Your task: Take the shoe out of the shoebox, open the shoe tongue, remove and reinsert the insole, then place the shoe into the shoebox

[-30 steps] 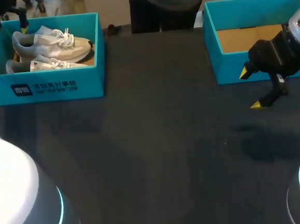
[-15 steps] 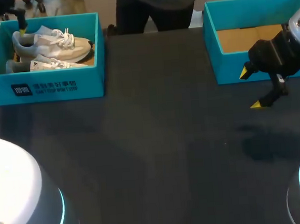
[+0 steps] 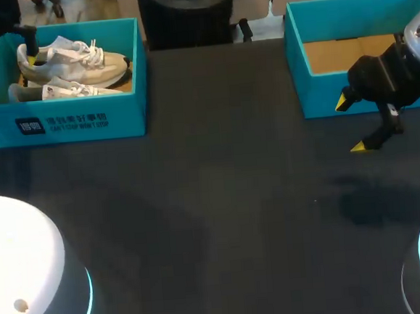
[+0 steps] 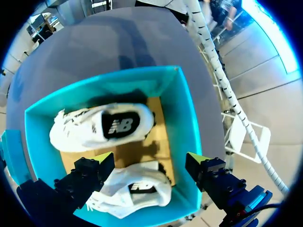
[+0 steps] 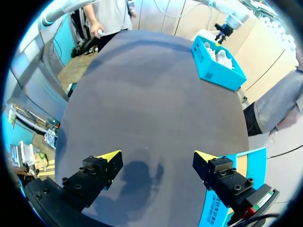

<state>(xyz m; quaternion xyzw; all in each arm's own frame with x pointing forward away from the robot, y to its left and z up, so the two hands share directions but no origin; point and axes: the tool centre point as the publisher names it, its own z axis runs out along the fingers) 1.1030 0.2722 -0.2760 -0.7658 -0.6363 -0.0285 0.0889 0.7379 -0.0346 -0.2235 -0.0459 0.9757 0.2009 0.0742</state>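
Shoebox [image 3: 76, 122], teal, with two white shoes [image 3: 73, 60] inside.

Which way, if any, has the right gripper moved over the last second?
No. In the head view the right gripper is open and sits at the same spot as before, just in front of the front wall of the empty shoebox.

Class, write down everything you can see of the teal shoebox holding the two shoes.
The shoebox is an open-topped teal box, seemingly cardboard, with a brown floor and black print on its front wall. It stands upright at the far left of the dark table. Two white shoes sit upright inside. The left gripper hovers open over it.
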